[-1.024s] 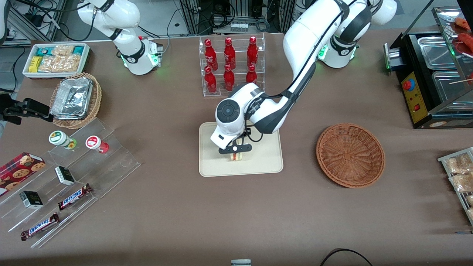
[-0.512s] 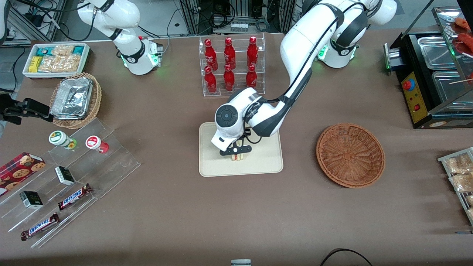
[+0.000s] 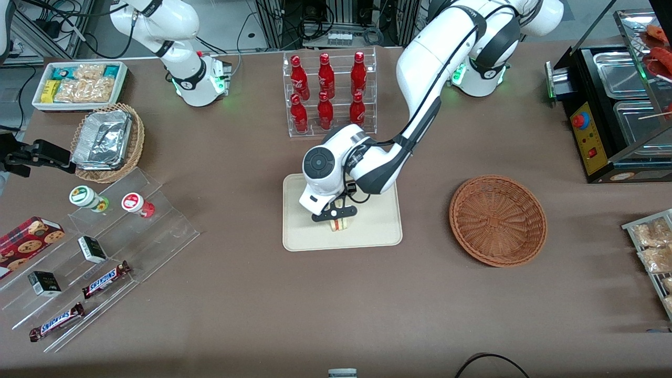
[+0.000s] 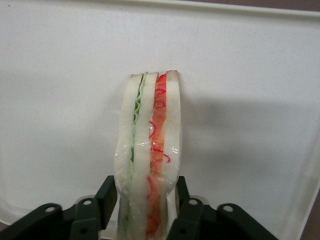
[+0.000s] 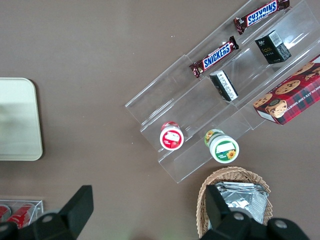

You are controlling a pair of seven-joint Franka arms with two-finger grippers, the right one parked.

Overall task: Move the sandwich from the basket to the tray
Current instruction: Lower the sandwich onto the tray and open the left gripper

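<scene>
I see the gripper (image 3: 336, 217) low over the tray (image 3: 304, 236), its fingers (image 4: 109, 196) pinching the sandwich (image 3: 339, 225) from both sides. In the wrist view the sandwich (image 4: 148, 165) stands on edge between the black finger pads, its bread slices pressed inward where they clamp it; a green filling layer and a red-orange one run along its cut edge. The tray (image 4: 250, 75) fills the ground under it, and I cannot tell whether the sandwich touches the tray or hangs just above it.

Taking the tray as my landmark: the sandwich sits over its middle, a little toward the edge nearer the front camera. The basket (image 3: 497, 220) lies on the table well apart from the tray, toward the working arm's end, with nothing in it. A clear rack of red bottles (image 3: 326, 94) stands near the tray, farther from the front camera. Toward the parked arm's end, well apart from the tray, I see a clear stepped stand (image 3: 105, 247) holding candy bars, small boxes and two round tubs, and a tan basket with foil trays (image 3: 107, 142) farther from the camera than that stand.
</scene>
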